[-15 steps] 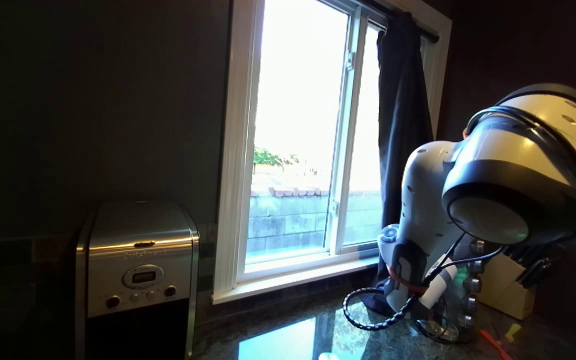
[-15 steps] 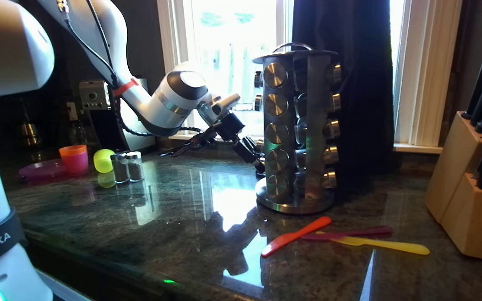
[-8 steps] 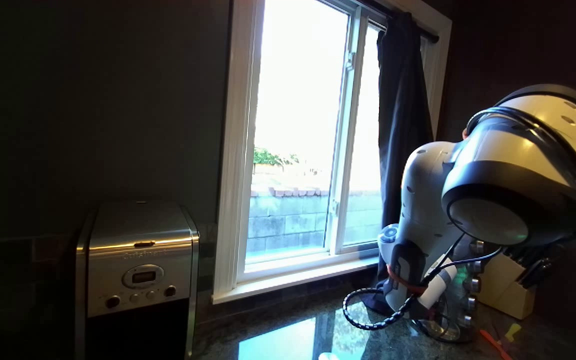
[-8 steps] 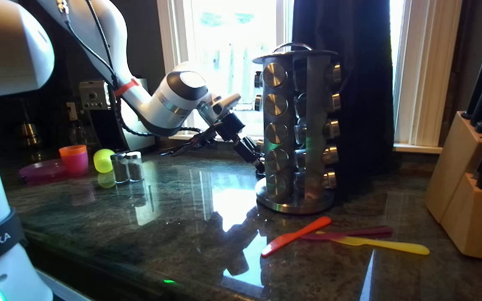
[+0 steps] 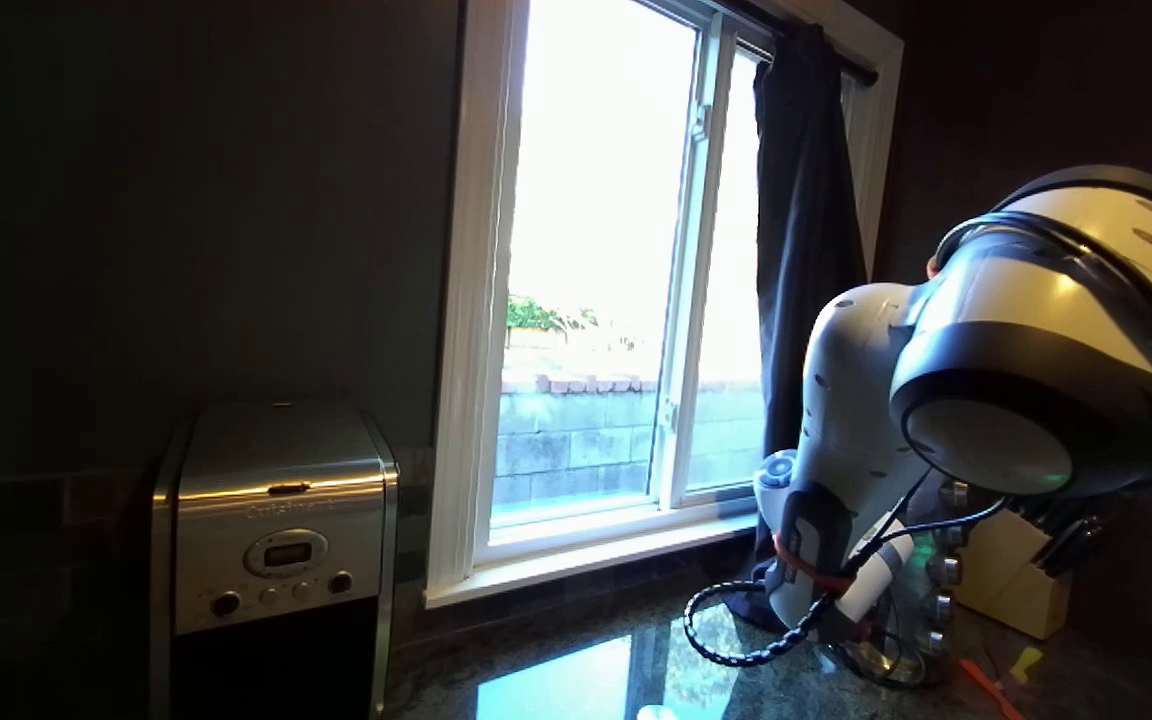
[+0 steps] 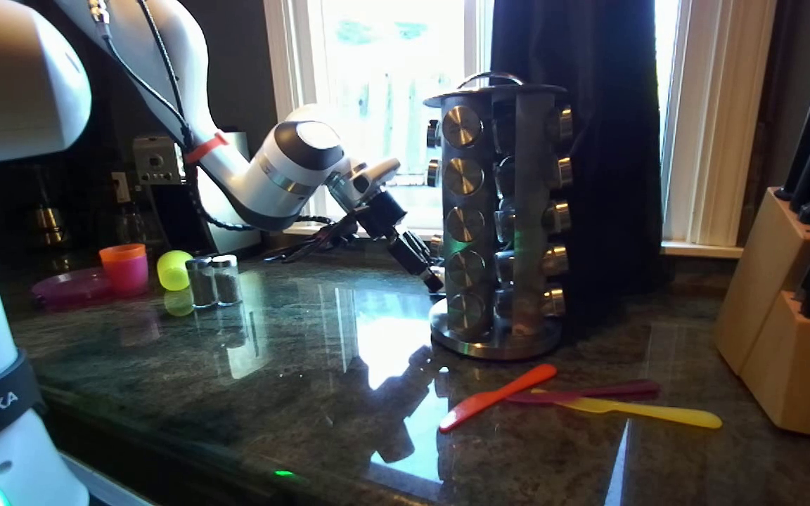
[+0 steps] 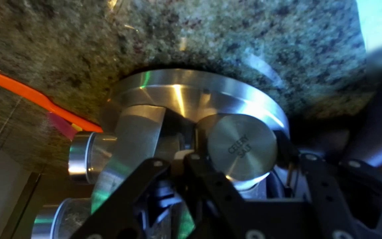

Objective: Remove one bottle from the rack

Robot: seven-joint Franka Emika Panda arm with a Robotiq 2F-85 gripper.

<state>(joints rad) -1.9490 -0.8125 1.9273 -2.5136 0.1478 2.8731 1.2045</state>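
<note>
The cylindrical brushed-metal rack [image 6: 533,211] is standing on the mottled stone worktop [image 6: 257,365]. Low on the rack, the hand [image 7: 240,151] is straddling one round-lidded celery salt bottle [image 7: 242,144]; I cannot tell whether it is gripping. Three plastic knives [image 6: 591,391] are lying near the rack.

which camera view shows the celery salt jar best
The wrist view: it shows the celery salt jar up close, its lettering legible. In both exterior views no lettering on the rack is readable, so I can't pick it out.

Tool [image 6: 434,280] sl. back fr. rack [image 6: 533,211], arm [image 6: 282,172] too
</note>
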